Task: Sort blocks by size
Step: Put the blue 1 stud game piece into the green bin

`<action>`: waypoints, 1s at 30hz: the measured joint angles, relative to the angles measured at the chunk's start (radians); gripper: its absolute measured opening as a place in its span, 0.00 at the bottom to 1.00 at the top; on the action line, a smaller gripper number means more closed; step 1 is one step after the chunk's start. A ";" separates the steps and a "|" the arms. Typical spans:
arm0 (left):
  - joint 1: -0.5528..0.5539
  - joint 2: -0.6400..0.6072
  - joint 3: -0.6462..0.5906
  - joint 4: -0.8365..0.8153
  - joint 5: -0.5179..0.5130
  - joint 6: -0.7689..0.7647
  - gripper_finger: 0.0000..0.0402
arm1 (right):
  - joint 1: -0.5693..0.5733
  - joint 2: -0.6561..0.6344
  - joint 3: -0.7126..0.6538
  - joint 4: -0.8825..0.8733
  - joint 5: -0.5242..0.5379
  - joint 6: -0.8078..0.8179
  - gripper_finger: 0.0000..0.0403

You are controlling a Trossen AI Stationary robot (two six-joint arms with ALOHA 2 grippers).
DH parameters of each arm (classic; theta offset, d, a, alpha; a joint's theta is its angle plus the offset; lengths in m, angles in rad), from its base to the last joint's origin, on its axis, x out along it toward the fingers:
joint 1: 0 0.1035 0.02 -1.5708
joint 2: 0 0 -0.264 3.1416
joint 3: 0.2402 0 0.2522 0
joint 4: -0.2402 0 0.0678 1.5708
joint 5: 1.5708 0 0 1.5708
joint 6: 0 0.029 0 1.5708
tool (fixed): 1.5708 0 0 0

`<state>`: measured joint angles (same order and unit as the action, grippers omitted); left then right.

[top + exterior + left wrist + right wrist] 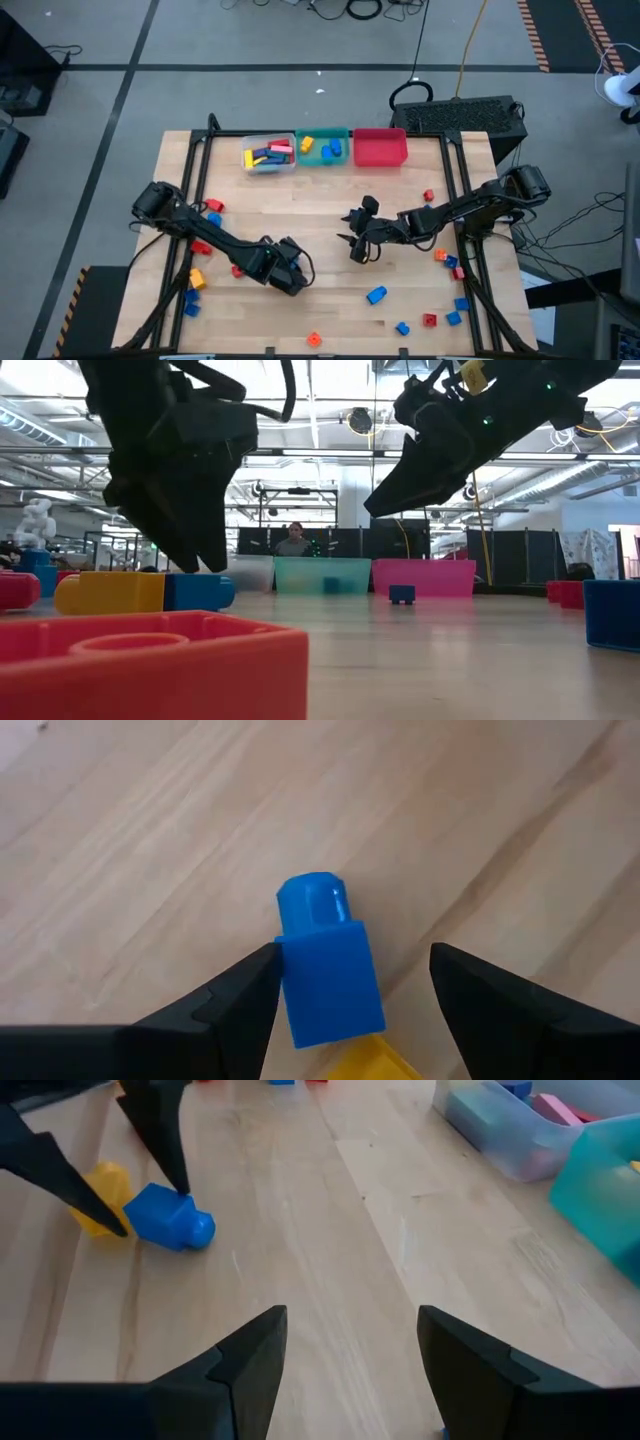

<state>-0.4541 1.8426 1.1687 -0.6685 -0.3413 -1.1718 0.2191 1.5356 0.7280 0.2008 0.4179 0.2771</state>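
Blue brick point(328, 975) lies on its side on wooden table point(150, 820), round stud pointing away from left gripper point(350, 985), separate yellow brick point(365, 1062) at its near end. Sits between spread fingers — one finger point(245, 990) touching its side, other apart; not pinched yet. Judgement: jaws straddle it to close for pickup. Brick small, glossy, single stud; likely rigid, easy to pinch.

Right gripper point(350, 1345) farther off, fingers spread, holding nothing — hangs over bare wood, facing left gripper's brick. Clear bin point(268, 154), teal bin point(324, 146), red bin point(380, 148) beyond at table's far edge.
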 joint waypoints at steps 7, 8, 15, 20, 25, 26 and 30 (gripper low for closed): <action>0.003 0.029 -0.002 -0.012 0.025 -0.001 0.64 | -0.001 0.000 0.000 0.003 0.001 0.000 0.52; 0.003 0.031 -0.002 -0.020 0.025 -0.001 0.64 | -0.001 0.000 0.000 0.003 0.001 0.000 0.52; 0.005 0.031 -0.003 -0.029 0.017 0.054 0.61 | -0.001 0.000 0.000 0.003 0.001 0.000 0.52; 0.009 0.031 -0.003 -0.024 0.012 0.134 0.51 | -0.001 0.000 0.000 0.004 0.004 0.003 0.52; 0.034 0.033 -0.003 0.016 0.009 0.161 0.42 | -0.001 0.000 0.000 0.006 0.074 0.058 0.52; 0.041 0.033 -0.003 0.027 0.023 0.168 0.40 | -0.001 0.000 0.000 0.006 0.082 0.060 0.52; 0.057 0.033 -0.003 0.042 0.033 0.187 0.39 | -0.002 0.000 0.000 0.006 0.084 0.038 0.52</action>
<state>-0.3970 1.8755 1.1656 -0.6260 -0.3079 -0.9844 0.2169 1.5356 0.7280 0.2073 0.5014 0.3152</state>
